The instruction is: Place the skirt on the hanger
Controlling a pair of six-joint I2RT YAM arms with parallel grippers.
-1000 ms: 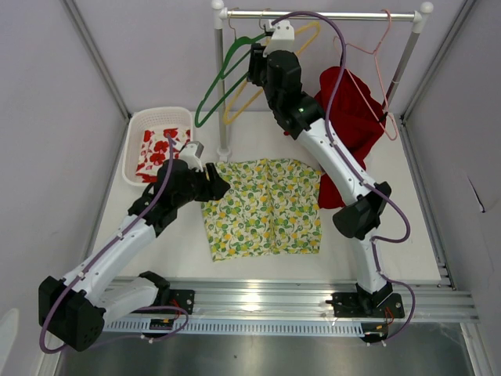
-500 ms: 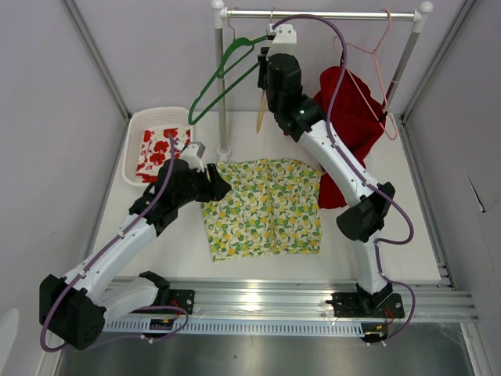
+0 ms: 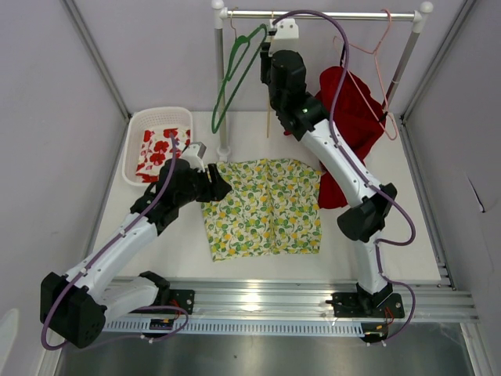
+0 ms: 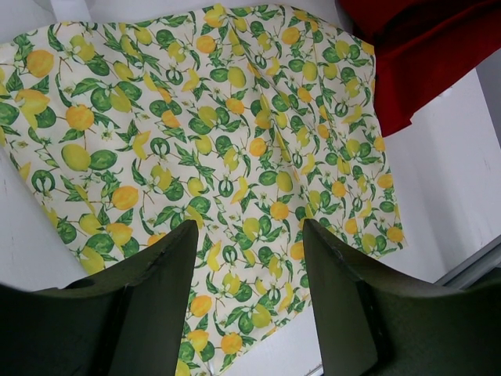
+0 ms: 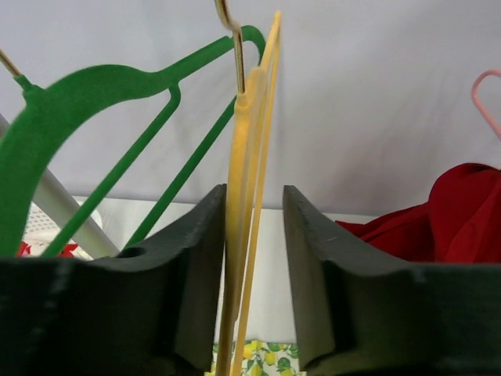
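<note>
Top external view showed the lemon-print skirt point(image 3: 266, 205) lying flat on the white surface point(image 3: 391, 223) between the two arms, on no hanger.
The left fingers point(image 3: 218, 188) stood wide apart and empty over the skirt's left edge. The right fingers point(image 3: 266, 56) were up near the rail point(image 3: 329, 14), partly open astride the yellow hanger point(image 5: 249, 141), which lay against one finger with a gap at the other. A green hanger point(image 3: 233, 74) hung just beside it, and a red garment point(image 3: 348, 110) drooped by the skirt's far right corner.
</note>
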